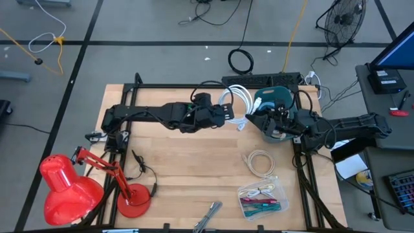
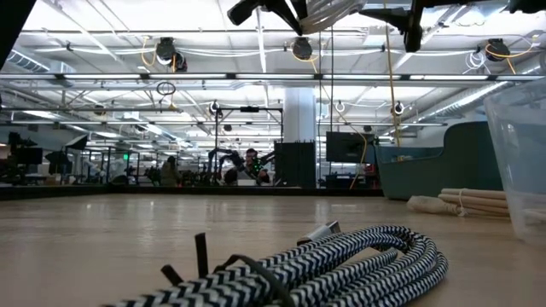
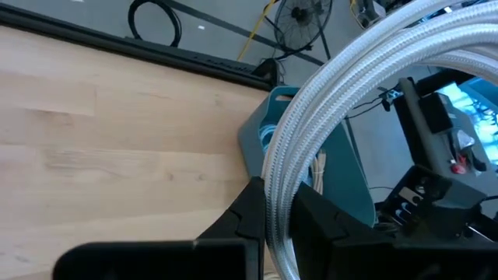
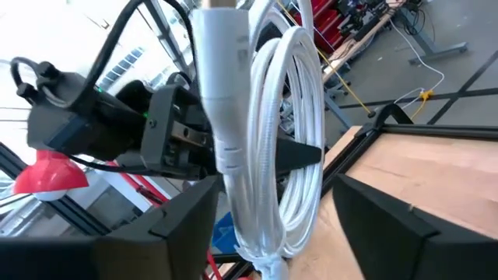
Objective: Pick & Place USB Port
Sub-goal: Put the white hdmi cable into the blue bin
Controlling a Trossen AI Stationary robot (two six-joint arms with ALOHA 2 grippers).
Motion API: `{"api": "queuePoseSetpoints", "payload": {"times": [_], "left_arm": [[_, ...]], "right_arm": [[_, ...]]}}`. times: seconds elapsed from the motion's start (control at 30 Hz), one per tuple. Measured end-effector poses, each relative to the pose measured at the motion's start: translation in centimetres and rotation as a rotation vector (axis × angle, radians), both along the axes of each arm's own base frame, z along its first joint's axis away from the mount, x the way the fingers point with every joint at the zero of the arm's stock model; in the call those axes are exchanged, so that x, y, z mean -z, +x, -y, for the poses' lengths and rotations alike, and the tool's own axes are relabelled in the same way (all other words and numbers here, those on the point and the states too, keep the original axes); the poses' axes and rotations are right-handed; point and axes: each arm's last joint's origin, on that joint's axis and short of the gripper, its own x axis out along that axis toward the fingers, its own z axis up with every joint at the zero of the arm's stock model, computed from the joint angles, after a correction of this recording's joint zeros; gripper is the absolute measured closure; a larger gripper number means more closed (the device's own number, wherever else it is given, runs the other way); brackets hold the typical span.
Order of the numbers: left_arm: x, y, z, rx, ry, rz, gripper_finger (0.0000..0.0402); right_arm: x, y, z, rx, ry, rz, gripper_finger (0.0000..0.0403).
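Observation:
A white coiled USB cable hangs in the air near the far middle of the table, beside a teal bin. In the right wrist view its white plug lies along the coil. My left gripper reaches in from the table's left and is shut on the coil. My right gripper comes from the right and is open. Its two fingers stand on either side of the coil's lower part and do not touch it. The low view shows both grippers only at its top edge. My left gripper pinches several strands of the white coil between its two fingers. The fingers come roughly level from the table's left and lie across the strands. The coil is lifted clear of the table and loops out past the fingers.
A beige cable coil and a clear container of coloured cables lie at the near right. A black-and-white braided cable lies at the near edge. A red desk lamp stands at the near left, and a black cable lies beside it.

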Motion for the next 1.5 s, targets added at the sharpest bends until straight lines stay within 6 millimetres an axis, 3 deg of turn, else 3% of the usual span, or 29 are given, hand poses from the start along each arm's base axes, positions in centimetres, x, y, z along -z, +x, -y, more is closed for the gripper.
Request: {"api": "queuePoseSetpoints", "payload": {"times": [0.13, 0.37, 0.4, 0.73, 0.93, 1.17, 1.33, 1.5], "left_arm": [[0.0, 0.0, 0.0, 0.003, 0.003, -0.003, 0.0368], [0.0, 0.0, 0.0, 0.013, 0.014, -0.018, 0.0368], [0.1, 0.0, 0.1, 0.025, 0.012, -0.024, 0.0368], [-0.5, -0.7, 1.7, 0.256, 0.055, -0.135, 0.0271], [-2.3, -1.9, 2.3, 0.369, 0.186, -0.177, 0.0268], [-4.4, -3.0, 1.8, 0.575, 0.277, -0.171, 0.0266], [-4.6, -2.8, 0.9, 0.699, 0.258, -0.145, 0.0266], [-4.4, -3.1, -0.4, 0.712, 0.183, -0.152, 0.0266]], "right_arm": [[0.0, 0.0, 0.0, -0.001, -0.004, -0.002, 0.0215], [-0.1, 0.0, -0.1, -0.028, -0.040, -0.001, 0.0368], [-0.1, 0.0, -0.1, -0.043, -0.049, 0.001, 0.0375], [-0.8, -1.1, -0.5, -0.246, 0.044, 0.055, 0.0374], [-1.2, -2.1, -0.3, -0.457, 0.235, 0.082, 0.0374], [-1.2, -2.6, -0.2, -0.794, 0.439, 0.005, 0.0374], [-1.3, -2.9, -0.3, -0.926, 0.459, -0.038, 0.0374], [-1.5, -3.5, -0.7, -1.052, 0.417, -0.061, 0.0375]]}}
